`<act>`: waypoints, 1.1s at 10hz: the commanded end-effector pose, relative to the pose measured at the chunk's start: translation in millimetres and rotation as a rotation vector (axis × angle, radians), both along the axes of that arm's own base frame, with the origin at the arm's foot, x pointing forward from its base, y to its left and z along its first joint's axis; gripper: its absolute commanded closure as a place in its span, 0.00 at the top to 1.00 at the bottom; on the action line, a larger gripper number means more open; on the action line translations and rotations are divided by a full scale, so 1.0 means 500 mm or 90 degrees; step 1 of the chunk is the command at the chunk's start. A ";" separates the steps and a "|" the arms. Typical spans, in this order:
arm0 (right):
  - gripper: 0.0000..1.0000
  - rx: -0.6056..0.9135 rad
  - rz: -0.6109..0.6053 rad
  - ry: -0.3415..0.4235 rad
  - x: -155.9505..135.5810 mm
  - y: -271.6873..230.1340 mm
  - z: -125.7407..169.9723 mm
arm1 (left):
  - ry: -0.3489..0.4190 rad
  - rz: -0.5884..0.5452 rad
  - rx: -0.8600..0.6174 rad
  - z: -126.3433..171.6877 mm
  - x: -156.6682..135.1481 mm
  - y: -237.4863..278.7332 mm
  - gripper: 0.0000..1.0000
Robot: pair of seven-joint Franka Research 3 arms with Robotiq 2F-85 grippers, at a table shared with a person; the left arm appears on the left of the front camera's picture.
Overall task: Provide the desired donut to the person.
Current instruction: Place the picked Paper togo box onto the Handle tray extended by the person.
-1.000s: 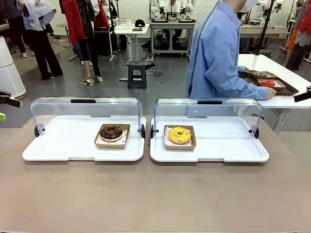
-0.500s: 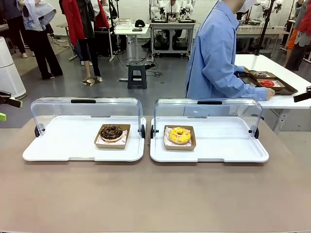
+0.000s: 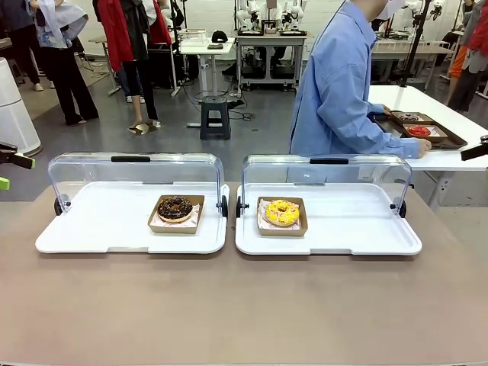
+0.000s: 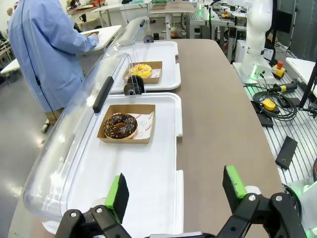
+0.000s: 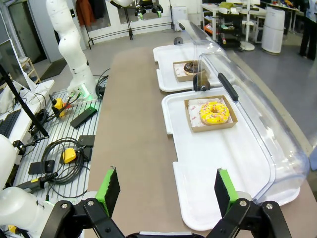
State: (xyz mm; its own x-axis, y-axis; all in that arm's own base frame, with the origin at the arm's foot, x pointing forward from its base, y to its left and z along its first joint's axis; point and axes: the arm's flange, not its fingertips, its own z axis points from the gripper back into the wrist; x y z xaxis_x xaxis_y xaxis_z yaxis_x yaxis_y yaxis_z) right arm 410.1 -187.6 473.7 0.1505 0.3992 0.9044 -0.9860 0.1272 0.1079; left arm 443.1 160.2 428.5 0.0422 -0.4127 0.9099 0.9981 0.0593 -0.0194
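Front view: a brown matte table [image 3: 244, 313] carries two white plastic trays side by side, each with a clear domed lid rolled back toward the far edge; the left tray [image 3: 91, 229] holds a chocolate donut [image 3: 174, 207] with sprinkles in a shallow square cardboard box, the right tray [image 3: 358, 229] a yellow-glazed donut [image 3: 281, 211] in a like box, both near the frame's centre. Above the right tray, in the upper middle of the frame, the person [image 3: 335, 91] in a light blue shirt stands turned toward the picture's right, one hand [image 3: 422, 146] at a dark tray [image 3: 450, 138] on a white side table [image 3: 465, 126]. Left wrist view: the left gripper [image 4: 176, 191] rises from the bottom edge, its green-padded fingers [image 4: 118, 197] standing wide apart and holding nothing, above the near end of the chocolate donut's tray; the yellow donut lies farther up the frame and the person stands at upper left. This view also shows cables and a yellow-topped button box [image 4: 269, 104] on a ribbed metal surface at right. Right wrist view: the right gripper [image 5: 168, 191] likewise spreads its fingers with nothing between them, low in the frame, over the tray edge and table; the yellow donut sits at centre right, the chocolate one above it, and a white arm base [image 5: 74, 54] with cables shows at upper left.
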 end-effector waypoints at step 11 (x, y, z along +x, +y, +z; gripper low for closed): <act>1.00 0.005 0.003 -0.002 -0.001 0.002 0.001 | -0.002 0.001 -0.003 0.003 0.001 0.002 1.00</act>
State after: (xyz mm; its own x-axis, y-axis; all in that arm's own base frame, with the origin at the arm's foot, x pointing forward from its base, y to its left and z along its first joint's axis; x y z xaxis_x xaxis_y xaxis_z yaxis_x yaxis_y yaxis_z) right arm 410.1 -187.6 473.7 0.1505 0.3992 0.9044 -0.9860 0.1271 0.1079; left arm 443.1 160.3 428.5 0.0423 -0.4127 0.9099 0.9980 0.0595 -0.0194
